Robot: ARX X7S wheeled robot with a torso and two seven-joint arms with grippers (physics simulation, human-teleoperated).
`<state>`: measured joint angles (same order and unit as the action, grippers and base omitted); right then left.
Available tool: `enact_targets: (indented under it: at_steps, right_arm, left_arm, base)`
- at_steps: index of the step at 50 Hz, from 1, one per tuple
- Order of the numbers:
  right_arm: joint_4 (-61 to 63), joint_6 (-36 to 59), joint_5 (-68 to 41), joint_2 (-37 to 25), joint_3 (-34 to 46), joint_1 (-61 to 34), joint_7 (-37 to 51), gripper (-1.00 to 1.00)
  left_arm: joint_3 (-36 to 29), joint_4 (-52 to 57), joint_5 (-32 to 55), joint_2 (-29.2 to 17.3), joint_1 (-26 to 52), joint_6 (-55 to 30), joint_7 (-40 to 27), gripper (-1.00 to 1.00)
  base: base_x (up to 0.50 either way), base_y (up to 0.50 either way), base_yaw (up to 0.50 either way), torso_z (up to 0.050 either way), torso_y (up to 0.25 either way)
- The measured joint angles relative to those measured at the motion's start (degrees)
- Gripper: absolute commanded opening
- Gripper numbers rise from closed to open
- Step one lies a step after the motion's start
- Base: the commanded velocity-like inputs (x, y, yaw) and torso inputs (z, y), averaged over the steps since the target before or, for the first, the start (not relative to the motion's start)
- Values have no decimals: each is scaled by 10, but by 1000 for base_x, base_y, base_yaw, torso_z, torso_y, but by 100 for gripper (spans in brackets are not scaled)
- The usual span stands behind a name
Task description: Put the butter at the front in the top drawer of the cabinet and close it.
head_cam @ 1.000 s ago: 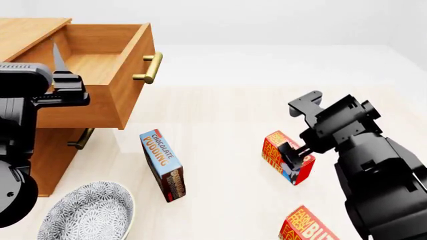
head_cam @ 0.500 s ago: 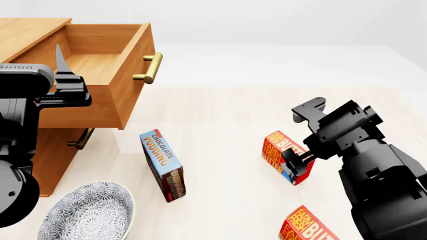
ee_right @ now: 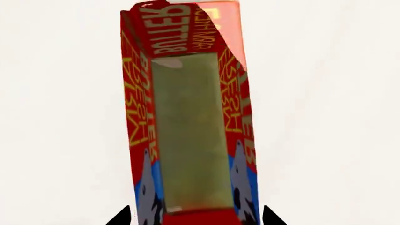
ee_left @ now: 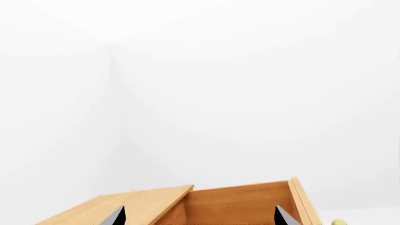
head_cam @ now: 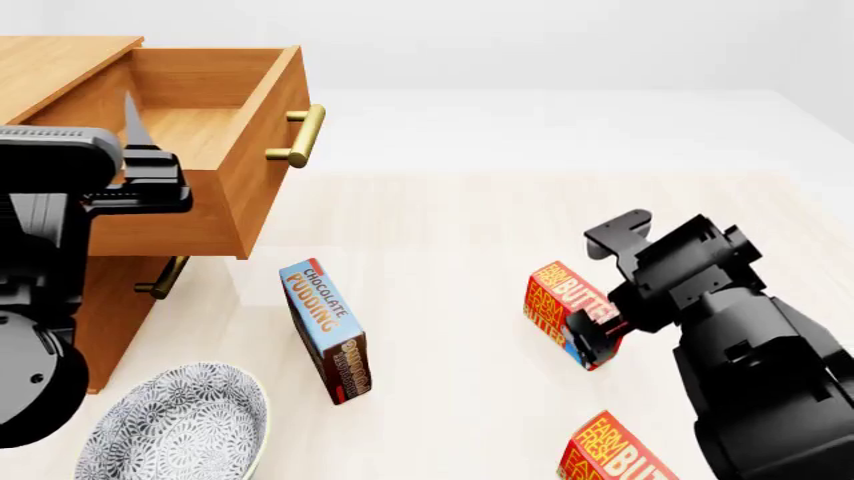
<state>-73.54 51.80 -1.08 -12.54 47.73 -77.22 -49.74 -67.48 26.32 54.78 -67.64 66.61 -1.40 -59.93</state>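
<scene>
One red butter carton (head_cam: 558, 297) lies on the pale floor; in the right wrist view (ee_right: 187, 117) it fills the middle. My right gripper (head_cam: 593, 328) is open, with its fingertips (ee_right: 270, 216) on either side of the carton's near end and small gaps showing. A second identical butter carton (head_cam: 621, 455) lies nearer to me at the lower edge. The cabinet (head_cam: 60, 70) stands at the left with its top drawer (head_cam: 254, 160) pulled out and nothing showing inside it. My left gripper (head_cam: 131, 125) is open and empty above the drawer's near side, which also shows in the left wrist view (ee_left: 244, 206).
A blue chocolate pudding box (head_cam: 324, 330) stands on edge between the cabinet and the butter. A patterned bowl (head_cam: 174, 425) sits at the lower left. The drawer's brass handle (head_cam: 304, 135) juts out to the right, and a lower drawer's handle (head_cam: 163, 278) shows beneath.
My right gripper has moved down and forward, so its fingers now straddle the butter carton's end. The left gripper has shifted slightly right by the drawer.
</scene>
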Motion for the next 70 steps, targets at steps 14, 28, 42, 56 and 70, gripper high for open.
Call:
enact_targets:
  at_steps: [14, 28, 42, 56, 70]
  right_arm:
    - [-10, -13, 0, 1, -5, 7, -1, -100]
    - [-15, -52, -9, -7, -34, -11, 65, -100]
    - [254, 18, -3, -77, -67, -28, 162, -100]
    - [580, 67, 49, -161, -46, -30, 231, -100]
    - [693, 2, 115, -224, 18, -74, 261, -100]
  left_arm:
    - [0, -14, 0, 13, 0, -5, 7, 100]
    - [1, -9, -1, 11, -3, -7, 5, 100]
    - [-24, -2, -56, 34, 24, -88, 17, 100]
    - [-66, -82, -143, 147, 278, -280, 271, 100]
    - [-160, -270, -305, 256, 444, -208, 538, 100]
  base:
    - [0, 0, 0, 0, 0]
    - [0, 0, 0, 0, 0]
    - [0, 0, 0, 0, 1]
    - [0, 0, 0, 0, 1]
    - [0, 0, 0, 0, 1]
